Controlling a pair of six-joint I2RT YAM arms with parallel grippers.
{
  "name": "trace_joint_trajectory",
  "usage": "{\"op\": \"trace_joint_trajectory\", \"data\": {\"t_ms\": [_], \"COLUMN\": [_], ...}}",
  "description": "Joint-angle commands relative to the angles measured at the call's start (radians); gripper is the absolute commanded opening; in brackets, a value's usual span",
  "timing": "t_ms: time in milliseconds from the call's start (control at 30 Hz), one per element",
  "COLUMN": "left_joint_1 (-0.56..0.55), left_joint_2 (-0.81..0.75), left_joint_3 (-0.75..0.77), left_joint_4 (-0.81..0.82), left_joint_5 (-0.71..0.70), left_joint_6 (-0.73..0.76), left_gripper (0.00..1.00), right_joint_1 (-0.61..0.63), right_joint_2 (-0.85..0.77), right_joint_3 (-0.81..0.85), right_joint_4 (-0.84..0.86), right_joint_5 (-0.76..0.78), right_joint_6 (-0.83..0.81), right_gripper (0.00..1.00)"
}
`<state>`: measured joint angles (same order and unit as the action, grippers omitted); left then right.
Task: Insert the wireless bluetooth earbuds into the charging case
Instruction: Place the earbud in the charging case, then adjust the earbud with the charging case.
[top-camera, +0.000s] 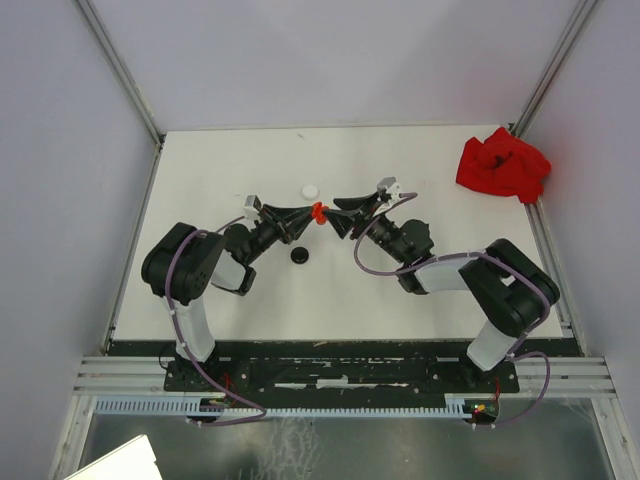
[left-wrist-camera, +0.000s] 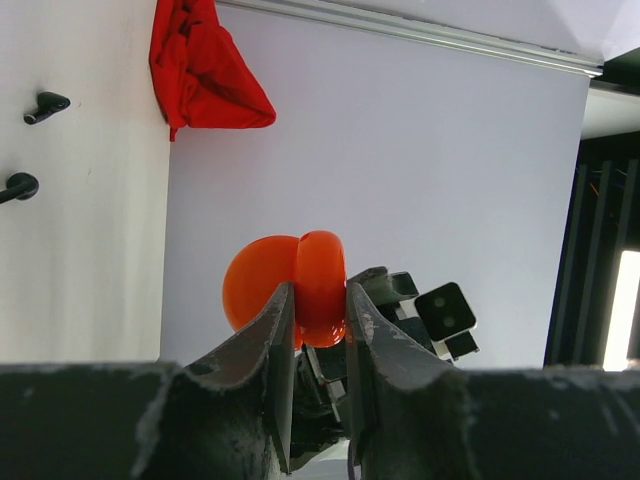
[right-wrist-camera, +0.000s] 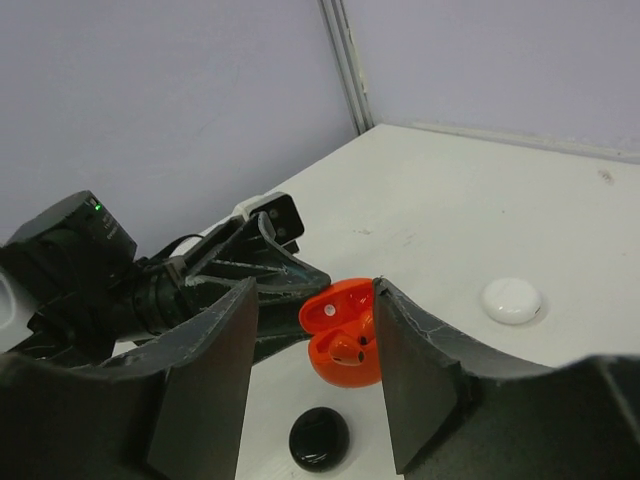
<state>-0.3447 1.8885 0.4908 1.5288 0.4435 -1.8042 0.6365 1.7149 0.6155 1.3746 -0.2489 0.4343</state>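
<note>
Two left fingers are clamped on the red charging case. They pinch its lower half from both sides and hold it up off the counter, between the two arms. That grip seems chosen to leave the hinged lid free: it stands swung open to one side, so the wells face the other arm.

The right fingers stand apart with nothing gripped, just in front of the open case, which shows in the gap between them in the right wrist view. A small red shape sits in one well. I judge it to be an earbud already seated, though it is too small to be sure. Holding the case in the air rather than flat looks like a way to steady it and present its opening while the right arm loads it or presses the lid shut.

Further out, a black case rests on the counter just below the raised fingers, and a white case lies a little beyond them. Two black earbuds lie loose on the counter, beneath the right gripper and well away from the red cloth bunched in the far right corner.
</note>
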Motion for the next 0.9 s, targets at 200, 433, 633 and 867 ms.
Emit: {"op": "trace_joint_trajectory", "data": {"t_ms": [200, 433, 633, 867], "left_joint_1": [0.0, 0.0, -0.001, -0.002], "left_joint_2": [0.029, 0.074, 0.101, 0.094], "left_joint_3": [0.028, 0.057, 0.096, 0.132], "left_joint_4": [0.201, 0.199, 0.187, 0.121], "left_joint_5": [-0.005, 0.024, 0.075, 0.122], "left_joint_6": [0.012, 0.02, 0.033, 0.072], "left_gripper": [0.03, 0.03, 0.03, 0.03], "right_joint_1": [-0.021, -0.023, -0.028, -0.06], "right_joint_2": [-0.327, -0.313, -0.222, -0.152], "right_joint_3": [0.256, 0.449, 0.618, 0.66], "right_joint_4": [-1.045, -1.494, -1.756, -1.772], "right_joint_5": [0.312, 0.412, 0.406, 0.319], "right_joint_6": [-0.076, -0.134, -0.173, -0.18], "right_gripper": [0.62, 0.68, 0.71, 0.72]}}
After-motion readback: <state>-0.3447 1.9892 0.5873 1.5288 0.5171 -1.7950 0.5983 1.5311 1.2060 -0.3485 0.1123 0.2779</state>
